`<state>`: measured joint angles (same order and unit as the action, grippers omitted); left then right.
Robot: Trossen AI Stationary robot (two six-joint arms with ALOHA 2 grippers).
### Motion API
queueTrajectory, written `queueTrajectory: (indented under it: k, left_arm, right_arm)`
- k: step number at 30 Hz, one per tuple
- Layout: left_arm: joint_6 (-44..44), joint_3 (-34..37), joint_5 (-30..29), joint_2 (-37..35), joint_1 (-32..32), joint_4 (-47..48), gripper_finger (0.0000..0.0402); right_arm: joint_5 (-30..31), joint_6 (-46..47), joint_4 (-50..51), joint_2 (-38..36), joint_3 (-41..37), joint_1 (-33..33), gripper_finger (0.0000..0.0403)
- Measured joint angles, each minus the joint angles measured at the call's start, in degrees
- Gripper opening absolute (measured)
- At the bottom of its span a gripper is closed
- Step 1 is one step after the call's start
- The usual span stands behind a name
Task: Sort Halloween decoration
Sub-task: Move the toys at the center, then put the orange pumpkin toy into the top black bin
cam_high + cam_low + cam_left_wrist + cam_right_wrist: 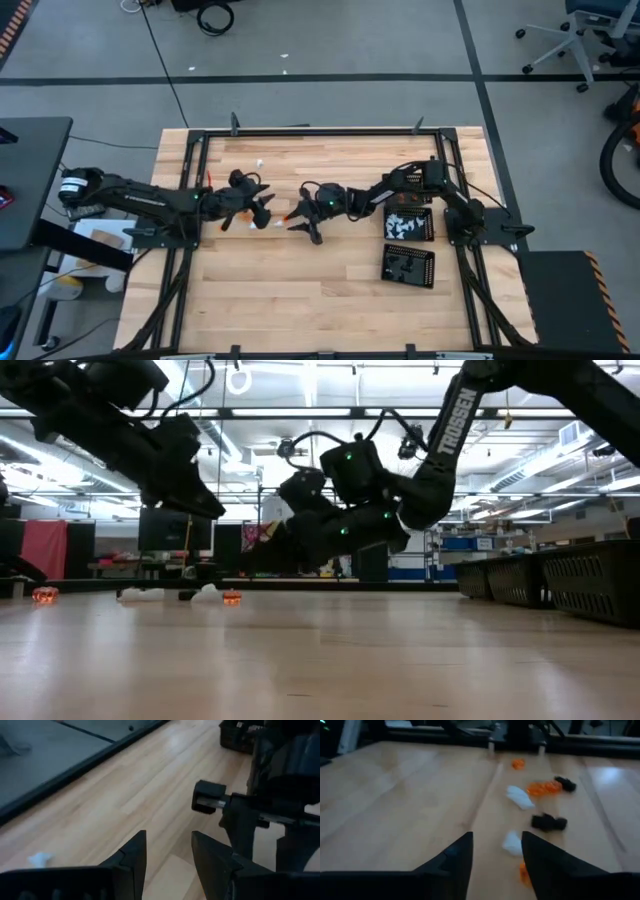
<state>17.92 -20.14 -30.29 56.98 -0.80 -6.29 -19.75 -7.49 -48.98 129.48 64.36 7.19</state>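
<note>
Picking step, by my read. Right gripper (pixel 495 857), fingers parted and empty, hovers mid-frame over scattered Halloween decoration (pixel 520 797). Left gripper (pixel 169 855) also parted, centre-left. Next: descend onto one piece.

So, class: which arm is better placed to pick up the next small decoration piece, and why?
Probably the right. Its open gripper already faces the scattered pieces, with a white piece just ahead of its fingers. The left gripper, also open, faces bare wood and the other arm.

Dark six-joint robot arms: two
Black square perforated trays (pixel 409 225): three
Small orange figurine pieces (pixel 543 788): at least three
Small white pieces (pixel 519 797): at least two
Small black pieces (pixel 549 822): two
</note>
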Motion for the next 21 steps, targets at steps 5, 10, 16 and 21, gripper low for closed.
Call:
queueTrajectory:
  k: [5, 10, 16, 21]
  left_arm:
    - [-2.3, 0.0, -3.2, -0.4, -2.7, -0.4, 0.0141]
    - [-2.6, 0.8, -4.0, 1.1, -4.4, -4.1, 0.0141]
    - [-5.9, 12.1, -3.3, 0.9, -4.5, -28.2, 0.0141]
    - [-8.6, 17.1, -4.9, -1.6, -4.5, -37.0, 0.0141]
  right_arm:
    - [0.2, -0.2, 0.1, 2.7, 2.3, 1.8, 0.022]
    - [0.1, -2.4, 0.1, 2.7, 2.4, 3.0, 0.0252]
    - [-3.3, -3.2, 0.2, 3.7, 2.4, 3.5, 0.0252]
    - [-2.4, -4.7, 0.2, 3.6, 2.4, 3.1, 0.0244]
